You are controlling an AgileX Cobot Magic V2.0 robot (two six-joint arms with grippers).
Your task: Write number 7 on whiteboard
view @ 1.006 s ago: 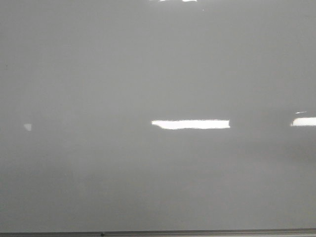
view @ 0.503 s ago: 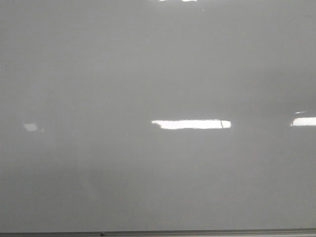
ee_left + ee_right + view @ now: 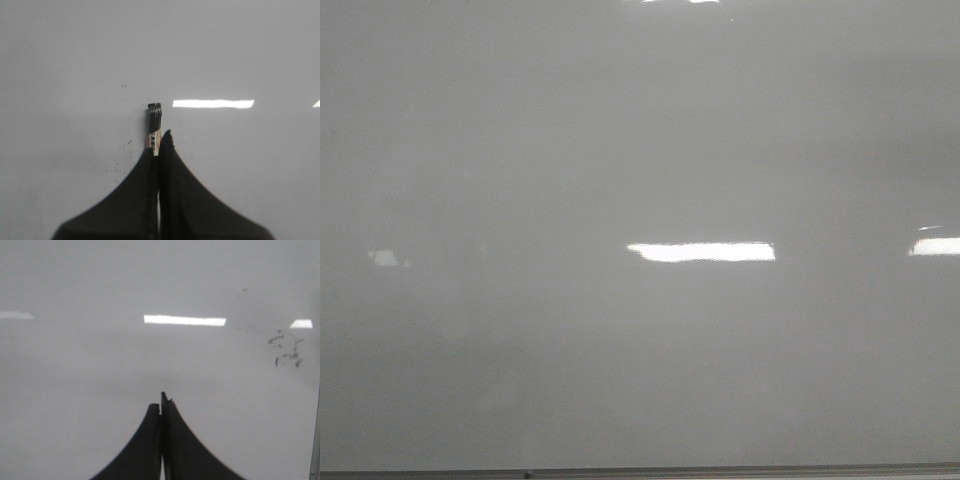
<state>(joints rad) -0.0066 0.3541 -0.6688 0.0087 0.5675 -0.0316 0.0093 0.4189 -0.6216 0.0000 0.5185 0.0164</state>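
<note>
Left gripper (image 3: 159,136) is clamped on a black marker (image 3: 154,122), whose capped or blunt end sticks out just past the fingertips, pointing at the whiteboard (image 3: 75,60) ahead of it. Tiny dark specks dot the board near the marker's end; whether the tip touches the surface cannot be told. Right gripper (image 3: 162,402) has its fingers pressed together with nothing between them, facing the same board, where some faint black smudges (image 3: 286,351) sit well off to one side of it. From the front, the whiteboard (image 3: 620,120) shows only bright glare and its thin frame (image 3: 640,472); no drawn 7 is visible.
</note>
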